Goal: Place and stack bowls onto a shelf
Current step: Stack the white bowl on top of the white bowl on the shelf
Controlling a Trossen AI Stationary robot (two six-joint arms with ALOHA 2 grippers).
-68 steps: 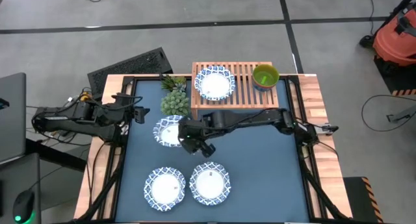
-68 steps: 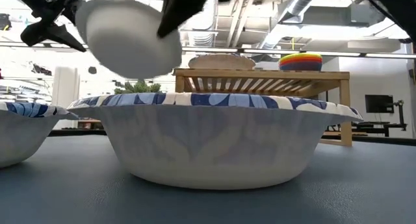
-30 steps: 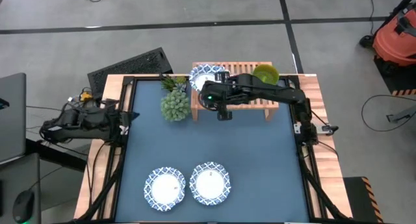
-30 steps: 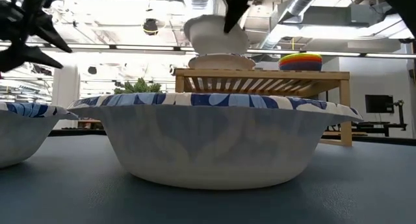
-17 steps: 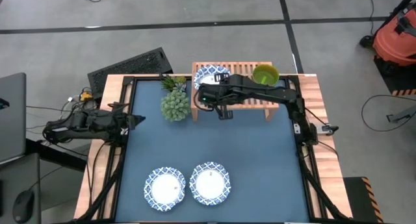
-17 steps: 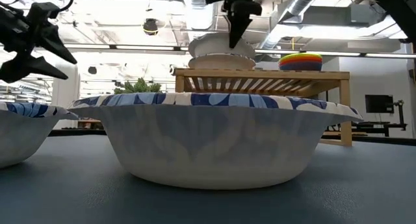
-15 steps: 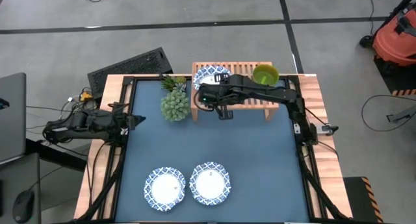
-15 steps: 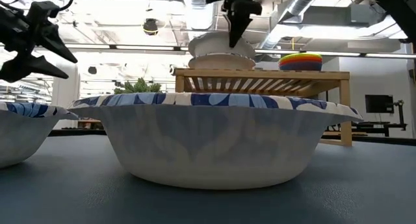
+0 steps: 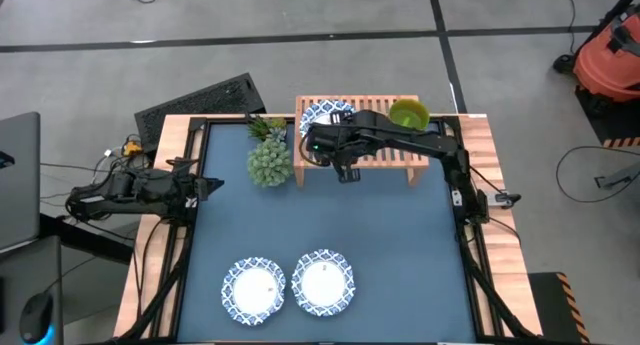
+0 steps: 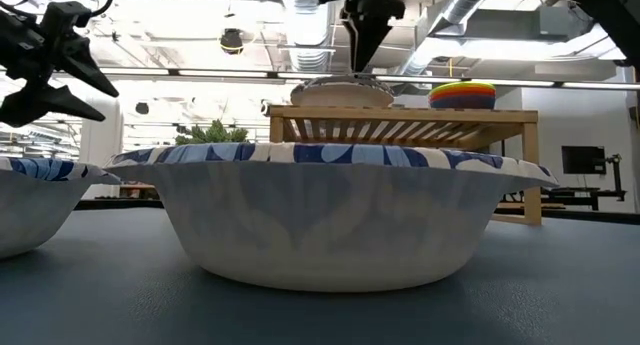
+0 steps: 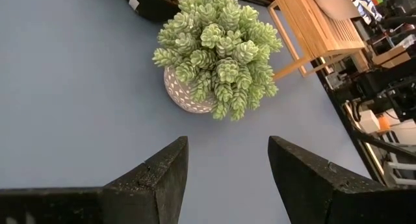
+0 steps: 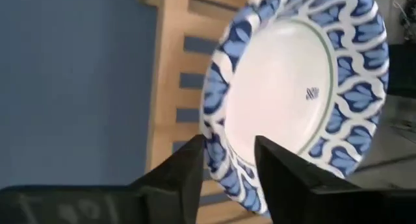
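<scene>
Bowls, patterned: wide, shallow, white centre, rim in a blue-and-white leaf design. Two stood side by side at the near edge of the table (image 9: 400, 245), the left one (image 9: 253, 289) and the right one (image 9: 322, 282) just beside each other. A further patterned bowl (image 9: 322, 117) lay on the far left part of the shelf (image 9: 385, 155); whether it sat on another bowl could not be told from above. Its centre bore a small dark mark in the right wrist view.

Bowl, small: one, green (image 9: 408, 116), on the far right corner of the shelf, well apart from the patterned bowl there.

Shelf: one, low, light wood, slatted top, short legs, at the far middle of the table.

Plants (image 9: 268, 160): two, green, one spiky, the other round and bumpy in a speckled pot in front of it, left of the shelf.

Right pincer (image 9: 330, 137): over the near rim of the shelf bowl, fingers (image 12: 185, 169) parted to either side of the rim, released.

Left pincer (image 11: 227, 165): at the table's left edge, fingers spread, empty.
</scene>
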